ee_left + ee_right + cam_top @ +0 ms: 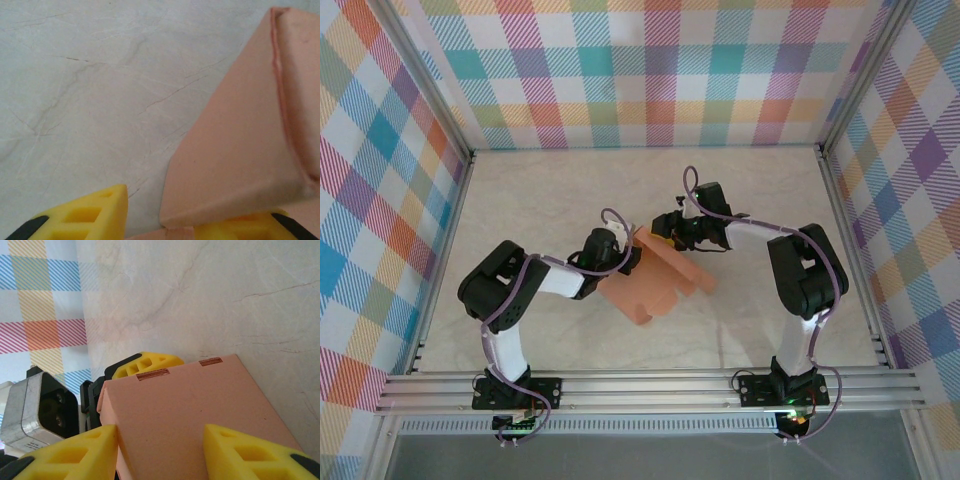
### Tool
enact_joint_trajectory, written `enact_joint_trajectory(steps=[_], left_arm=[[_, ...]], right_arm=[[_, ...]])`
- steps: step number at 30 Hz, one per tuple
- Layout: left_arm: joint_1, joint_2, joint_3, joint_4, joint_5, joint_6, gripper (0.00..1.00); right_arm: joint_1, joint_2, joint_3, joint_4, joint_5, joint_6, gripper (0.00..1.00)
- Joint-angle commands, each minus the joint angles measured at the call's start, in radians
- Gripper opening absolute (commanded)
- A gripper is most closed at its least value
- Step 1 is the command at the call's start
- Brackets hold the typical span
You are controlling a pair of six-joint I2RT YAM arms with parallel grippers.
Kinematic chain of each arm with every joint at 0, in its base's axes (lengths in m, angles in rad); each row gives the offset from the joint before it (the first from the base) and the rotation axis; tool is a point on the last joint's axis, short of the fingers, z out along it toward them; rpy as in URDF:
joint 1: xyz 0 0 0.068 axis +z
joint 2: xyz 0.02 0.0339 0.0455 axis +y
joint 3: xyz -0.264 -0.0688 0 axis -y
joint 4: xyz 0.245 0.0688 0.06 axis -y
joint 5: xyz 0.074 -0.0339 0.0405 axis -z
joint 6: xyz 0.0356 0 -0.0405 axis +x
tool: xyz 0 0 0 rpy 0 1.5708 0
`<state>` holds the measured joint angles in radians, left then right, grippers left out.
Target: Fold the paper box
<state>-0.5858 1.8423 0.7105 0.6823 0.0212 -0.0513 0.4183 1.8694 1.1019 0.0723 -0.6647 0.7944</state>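
Your paper box (658, 285) lies mid-table (550, 190), partly folded. Its long axis runs diagonally from far-left to near-right in the top view, and both grippers meet at its far-left end. The left gripper (630, 257) sits on the left side of that end. In its wrist view its fingers (85, 217) stand apart, with a raised salmon panel leaning over the right-hand one and bare table beside the other, so nothing is clamped. The right gripper (667, 233) is set on the far side, its fingers (250, 455) apart over a flat panel wider than their gap; you cannot tell whether they press on it. For the left fingers the card lies right of centre, so I judge the next fold depends on shifting that arm toward the panel before closing.
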Motion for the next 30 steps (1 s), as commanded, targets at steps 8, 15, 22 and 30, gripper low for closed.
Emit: enact_joint_trajectory(steps=[8,15,22,30], left_arm=[[0.004,-0.036,-0.011,0.126,-0.008,0.013,0.35],[0.004,0.008,0.018,0.130,0.013,-0.018,0.22],[0.004,0.014,0.035,0.098,0.062,-0.006,0.12],[0.004,0.044,0.053,0.108,0.099,-0.007,0.26]], right_arm=[[-0.006,0.034,0.004,-0.048,-0.040,-0.008,0.47],[-0.006,0.035,0.000,-0.026,-0.063,0.013,0.47],[-0.006,0.039,-0.003,-0.010,-0.085,0.027,0.48],[-0.005,0.053,0.003,0.001,-0.105,0.037,0.48]])
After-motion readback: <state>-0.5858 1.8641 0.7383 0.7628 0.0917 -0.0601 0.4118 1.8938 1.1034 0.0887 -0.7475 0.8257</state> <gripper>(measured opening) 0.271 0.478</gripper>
